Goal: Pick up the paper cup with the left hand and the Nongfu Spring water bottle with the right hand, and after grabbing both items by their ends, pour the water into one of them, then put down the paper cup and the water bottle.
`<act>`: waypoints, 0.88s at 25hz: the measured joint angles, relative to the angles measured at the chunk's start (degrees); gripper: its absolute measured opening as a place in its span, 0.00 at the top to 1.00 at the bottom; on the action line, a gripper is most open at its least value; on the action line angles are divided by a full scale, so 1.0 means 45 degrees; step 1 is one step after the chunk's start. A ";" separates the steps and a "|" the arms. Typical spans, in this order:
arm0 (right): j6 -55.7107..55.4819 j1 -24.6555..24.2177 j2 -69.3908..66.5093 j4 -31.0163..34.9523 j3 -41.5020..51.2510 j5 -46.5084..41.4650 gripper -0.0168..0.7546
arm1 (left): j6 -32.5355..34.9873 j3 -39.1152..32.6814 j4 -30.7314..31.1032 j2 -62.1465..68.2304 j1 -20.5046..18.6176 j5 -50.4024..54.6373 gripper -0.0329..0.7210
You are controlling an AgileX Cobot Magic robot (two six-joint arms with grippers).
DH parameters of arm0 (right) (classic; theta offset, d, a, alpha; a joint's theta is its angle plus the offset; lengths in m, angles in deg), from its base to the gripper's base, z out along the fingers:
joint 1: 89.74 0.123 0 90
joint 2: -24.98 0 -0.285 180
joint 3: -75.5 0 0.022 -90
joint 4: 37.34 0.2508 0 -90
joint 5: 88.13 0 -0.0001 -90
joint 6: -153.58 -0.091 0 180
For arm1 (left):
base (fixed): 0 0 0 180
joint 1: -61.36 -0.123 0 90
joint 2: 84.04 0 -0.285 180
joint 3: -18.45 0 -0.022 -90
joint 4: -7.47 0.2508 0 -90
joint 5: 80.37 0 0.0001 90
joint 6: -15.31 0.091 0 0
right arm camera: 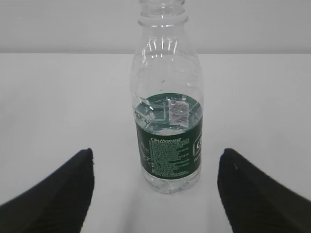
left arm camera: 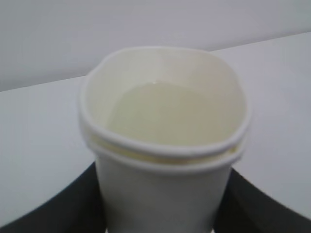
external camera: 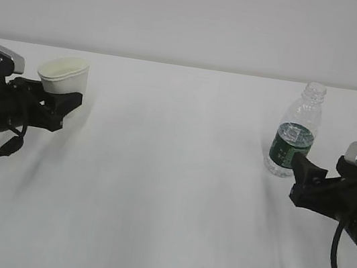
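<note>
Cup: the paper cup (external camera: 64,75) sits clamped in the left gripper (external camera: 53,102) at the far left of the counter (external camera: 169,194); its rim looks squeezed out of round; pale water (left arm camera: 170,116) lies in the bottom.
Bottle: the water bottle (external camera: 294,132) stands upright and uncapped at the right, water low behind the green label; nothing touches it.
Right gripper: the right gripper (right arm camera: 155,189) stands wide, one finger either side of the bottle's middle, both clear of it.
Risk, left: a thin cup pinched this hard may buckle or slip, spilling its water.
Risk, right: a light, near-empty bottle could tip from one finger's nudge; an open neck means a spill.
</note>
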 joint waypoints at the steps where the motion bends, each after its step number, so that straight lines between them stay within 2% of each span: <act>1: 0.0000 0.0000 0.0000 0.0000 0.0000 0.0000 0.21 | 0.0000 0.0000 0.0000 0.0000 0.0000 0.0000 0.42; 17: -0.0195 0.0000 0.0000 -0.0159 0.0000 0.0000 0.21 | 0.0360 0.0000 -0.0717 0.0952 0.0000 -0.0054 0.42; 22: -0.0238 0.0000 0.0000 -0.0235 0.0000 0.0000 0.21 | 0.0382 0.0420 -0.0823 0.1077 0.0000 -0.0076 0.42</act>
